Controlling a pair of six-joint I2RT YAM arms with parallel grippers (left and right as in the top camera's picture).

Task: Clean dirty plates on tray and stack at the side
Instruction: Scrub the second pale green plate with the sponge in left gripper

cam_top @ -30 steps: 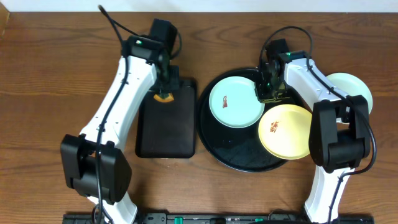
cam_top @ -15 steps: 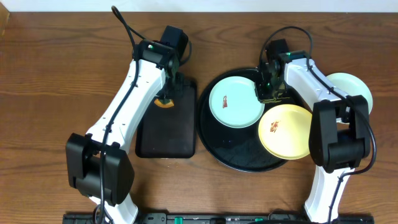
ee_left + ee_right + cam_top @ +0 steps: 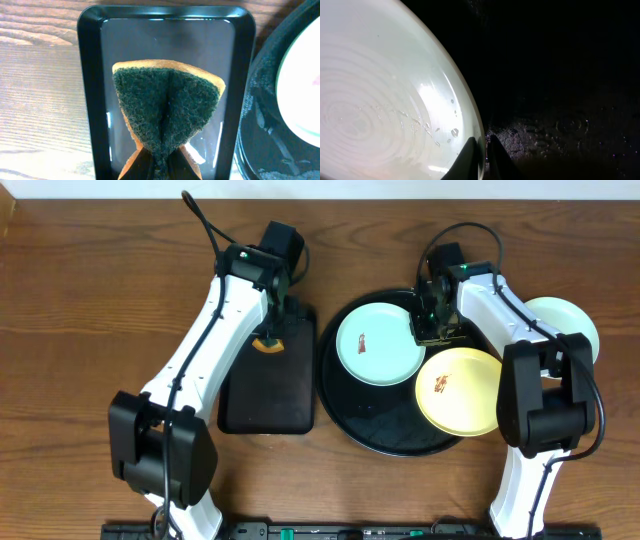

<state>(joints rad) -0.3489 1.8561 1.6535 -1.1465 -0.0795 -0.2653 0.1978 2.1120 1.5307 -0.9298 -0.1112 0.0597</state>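
The left hand (image 3: pixel 160 164) is closed tight on a folded kitchen sponge (image 3: pixel 165 110), which has a dark green scouring face over an orange body. It pinches the sponge at its narrow end, so the sponge fans out. The sponge hangs over a smaller rectangular black tray (image 3: pixel 90 100). That tray sits on the dark-brown wood-grain bench (image 3: pixel 90 300), just left of a large round black tray with a raised rim (image 3: pixel 370 435).

The right hand (image 3: pixel 483 150) is nearly closed. Its two fingers pinch the right edge of a pale mint-green round plate (image 3: pixel 375 345), one on each side of the rim. This plate lies in the upper left part of the round tray and carries a small brown smear. Water drops shine on it near the hand. A pale yellow round plate (image 3: pixel 460 392), also smeared brown, lies just beside it to the lower right, overhanging the tray's rim. A second pale mint-green plate (image 3: pixel 575 320) rests on the bare bench right of the tray, partly hidden behind the right arm.
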